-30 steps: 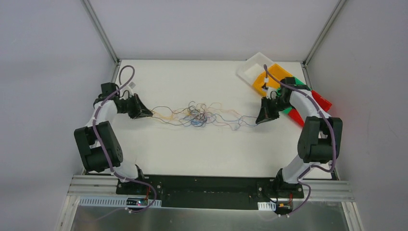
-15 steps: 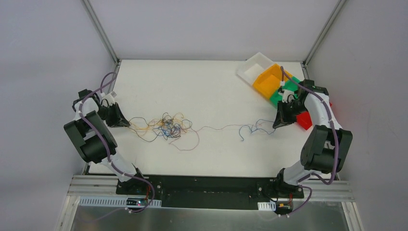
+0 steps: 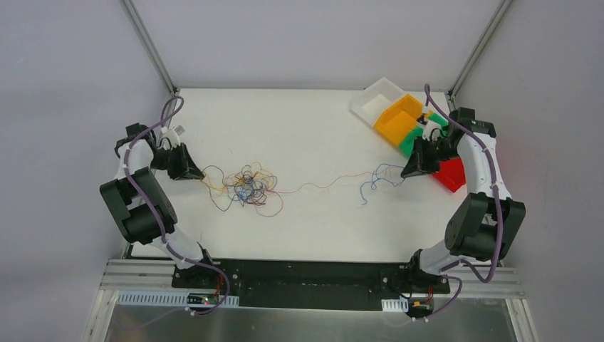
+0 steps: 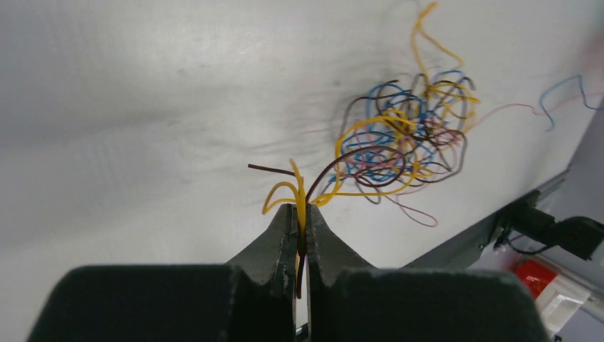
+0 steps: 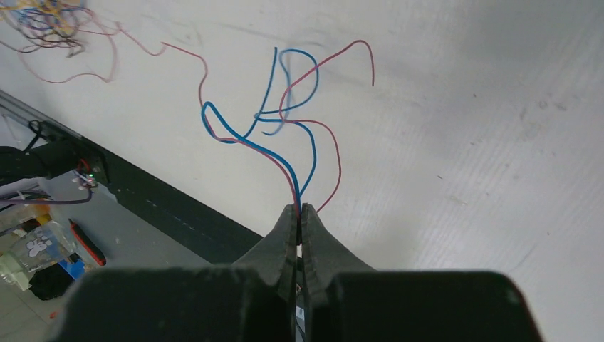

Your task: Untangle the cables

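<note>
Top external: bins [image 3: 388,117] just behind my right gripper [image 3: 406,173], pinching blue/red strands; left gripper [image 3: 201,176] pinching yellow/dark ends; cables [image 3: 248,187] bunched near left, one strand trailing right.

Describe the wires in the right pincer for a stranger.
On the white table, look right, near the coloured bins. There the right pincer is shut on a blue wire and a red wire. Unlike the dense tangle further left, they lie in loose open loops.
</note>
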